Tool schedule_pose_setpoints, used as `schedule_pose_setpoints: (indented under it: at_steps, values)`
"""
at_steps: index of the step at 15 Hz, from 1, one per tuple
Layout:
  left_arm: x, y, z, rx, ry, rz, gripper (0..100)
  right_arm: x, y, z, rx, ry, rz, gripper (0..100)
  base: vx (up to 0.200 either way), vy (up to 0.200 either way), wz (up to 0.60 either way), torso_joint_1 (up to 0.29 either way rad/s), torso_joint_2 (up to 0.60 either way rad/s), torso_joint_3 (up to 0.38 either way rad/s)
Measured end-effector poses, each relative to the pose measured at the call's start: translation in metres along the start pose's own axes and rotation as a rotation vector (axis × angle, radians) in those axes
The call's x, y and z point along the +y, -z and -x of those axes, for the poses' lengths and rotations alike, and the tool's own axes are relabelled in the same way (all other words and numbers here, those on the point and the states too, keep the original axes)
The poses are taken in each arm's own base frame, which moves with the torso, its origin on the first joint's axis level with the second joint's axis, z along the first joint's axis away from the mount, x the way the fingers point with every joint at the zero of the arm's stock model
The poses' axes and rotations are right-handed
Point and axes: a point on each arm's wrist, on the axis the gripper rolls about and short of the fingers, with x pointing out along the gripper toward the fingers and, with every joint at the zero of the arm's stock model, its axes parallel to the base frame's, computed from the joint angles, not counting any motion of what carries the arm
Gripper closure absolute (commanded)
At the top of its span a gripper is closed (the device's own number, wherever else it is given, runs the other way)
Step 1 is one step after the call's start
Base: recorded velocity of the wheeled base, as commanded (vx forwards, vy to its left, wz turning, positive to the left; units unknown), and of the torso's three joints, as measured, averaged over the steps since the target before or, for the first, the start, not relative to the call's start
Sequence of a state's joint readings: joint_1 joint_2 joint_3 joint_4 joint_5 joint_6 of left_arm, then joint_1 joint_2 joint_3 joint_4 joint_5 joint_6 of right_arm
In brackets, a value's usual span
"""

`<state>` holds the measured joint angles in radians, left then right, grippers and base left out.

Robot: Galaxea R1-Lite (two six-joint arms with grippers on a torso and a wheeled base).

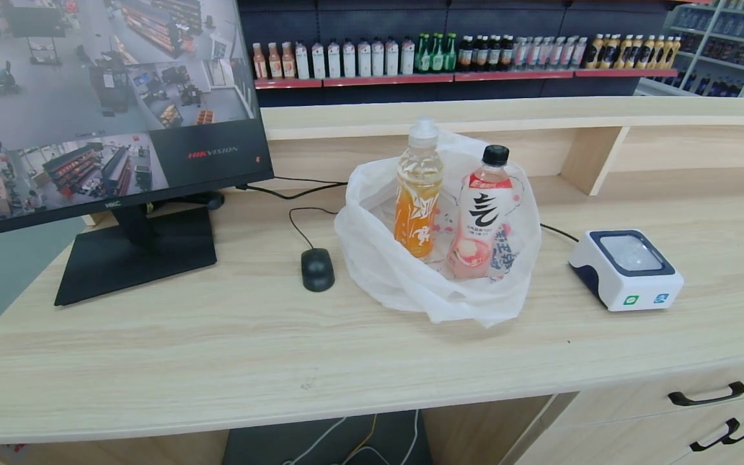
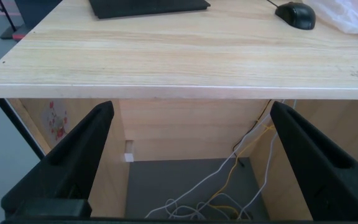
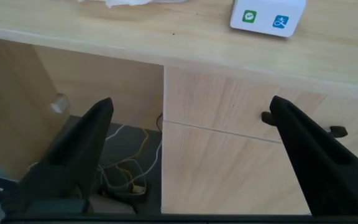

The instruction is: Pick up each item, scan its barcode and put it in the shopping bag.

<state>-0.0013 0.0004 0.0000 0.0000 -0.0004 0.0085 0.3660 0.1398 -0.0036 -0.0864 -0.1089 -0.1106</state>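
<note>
A white plastic shopping bag (image 1: pixel 404 278) stands open on the wooden counter. Two bottles are upright inside it: an orange drink bottle (image 1: pixel 418 194) with a clear cap on the left, and a pink-and-white bottle (image 1: pixel 483 219) with a black cap on the right. The white barcode scanner (image 1: pixel 625 269) sits on the counter to the right of the bag, and shows again as the scanner (image 3: pixel 268 15). My left gripper (image 2: pixel 191 168) hangs open below the counter's front edge with nothing between its fingers. My right gripper (image 3: pixel 191 162) is open too, low in front of the drawers.
A monitor (image 1: pixel 104 103) on a black stand occupies the counter's left, with a black mouse (image 1: pixel 318 268) beside the bag. Drawers with black handles (image 1: pixel 708 395) sit under the counter at right. Loose cables (image 2: pixel 216 199) lie in the opening below. A raised ledge runs behind the counter.
</note>
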Motion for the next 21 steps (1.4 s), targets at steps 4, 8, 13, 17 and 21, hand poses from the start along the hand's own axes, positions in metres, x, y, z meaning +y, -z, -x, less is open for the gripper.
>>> schedule_pose_setpoints:
  at_steps: [4,8,13,17,21]
  values:
    - [0.000,0.000,0.000,0.000,0.000,0.001,0,0.000,0.006,0.007,-0.022,0.009,-0.009,0,0.000,0.000,0.00,0.000,0.00,0.000]
    - [0.000,0.000,0.000,0.000,0.001,0.001,0,0.004,0.004,0.003,0.049,0.154,-0.017,0,0.000,0.000,0.00,0.000,0.00,0.000]
    - [0.000,0.000,0.000,0.000,0.000,0.003,0,0.009,0.004,0.005,0.048,0.266,-0.031,0,0.000,0.000,0.00,0.000,0.00,0.000]
    - [0.000,0.000,0.000,0.000,0.000,0.004,0,0.010,0.003,0.010,-0.078,0.262,-0.051,0,0.000,0.000,0.00,0.000,0.00,0.000]
    - [0.000,0.000,0.000,0.000,0.000,0.004,0,0.011,0.005,0.011,-0.107,0.226,-0.175,0,0.000,0.000,0.00,0.000,0.00,0.000]
